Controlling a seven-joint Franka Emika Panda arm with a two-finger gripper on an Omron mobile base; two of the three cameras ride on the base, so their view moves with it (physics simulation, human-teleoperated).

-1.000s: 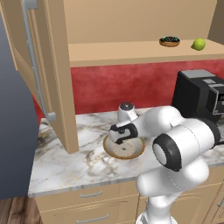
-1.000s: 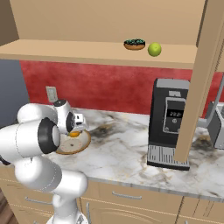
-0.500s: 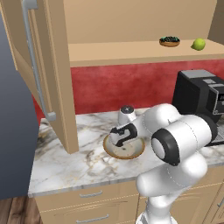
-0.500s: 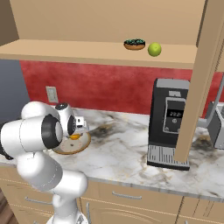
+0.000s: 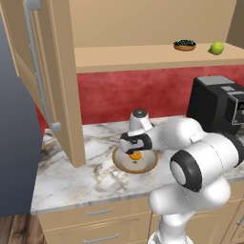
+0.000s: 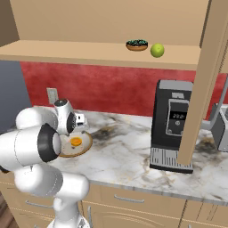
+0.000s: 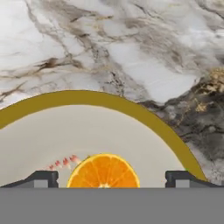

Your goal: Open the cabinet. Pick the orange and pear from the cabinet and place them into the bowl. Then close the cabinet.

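The orange (image 7: 103, 171) lies in the tan bowl (image 7: 131, 111) on the marble counter. My gripper (image 7: 109, 179) hangs straight above it, open, with a gap between each fingertip (image 7: 41, 178) and the fruit. From the base views, the gripper (image 5: 136, 150) hovers just over the orange (image 6: 76, 141) in the bowl (image 5: 119, 164). The yellow-green pear (image 5: 216, 47) sits far right on the shelf of the cabinet (image 5: 47, 71), whose doors stand open. The pear (image 6: 156, 50) rests beside a small dark dish (image 6: 136, 44).
A black coffee machine (image 6: 173, 120) stands on the counter right of the bowl. The open left door hangs over the counter's left end, and the open right door (image 6: 202, 89) crosses in front of the machine. Drawers (image 5: 100, 224) run below the counter.
The jaws have spread wider and come off the orange, which now rests free in the bowl. The arm has barely moved.
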